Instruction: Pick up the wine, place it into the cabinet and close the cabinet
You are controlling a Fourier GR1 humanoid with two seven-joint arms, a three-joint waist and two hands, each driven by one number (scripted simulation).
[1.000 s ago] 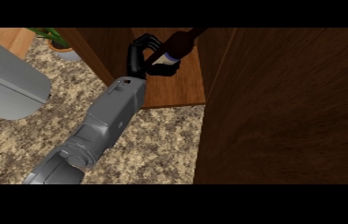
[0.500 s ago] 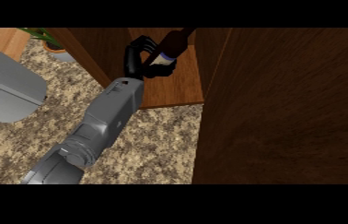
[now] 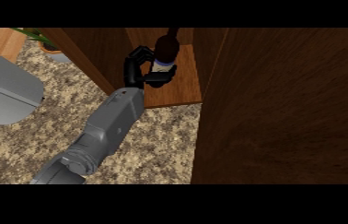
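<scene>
Fingers [image 3: 139, 57] of the one black hand [image 3: 139, 68] in view are curling round the wine [image 3: 165, 50] from the left side, while the thumb is lying across the bottle's lower part, but the hand is letting go of the wine. Which arm this is cannot be told with certainty; it is coming in from the lower left of the view, so it is being read as the left one. Its grey forearm [image 3: 112, 119] is stretching diagonally up and to the right, from the lower left edge towards the cabinet [image 3: 183, 87], with the wrist reaching just over the front edge of the wooden shelf board.

The wine is sitting inside the cabinet opening, over the shelf board, its dark neck pointing towards the top of the view and a pale label showing just above the thumb. Whether its base is touching the board is hidden by the hand.

A wide dark wooden door [image 3: 272, 108] is standing open at the right, filling that side of the view. Speckled granite counter [image 3: 156, 140] is lying beneath the forearm. At the left edge a grey rounded object [image 3: 17, 96] is showing, and a potted plant [image 3: 44, 41] is sitting near the upper left corner.
</scene>
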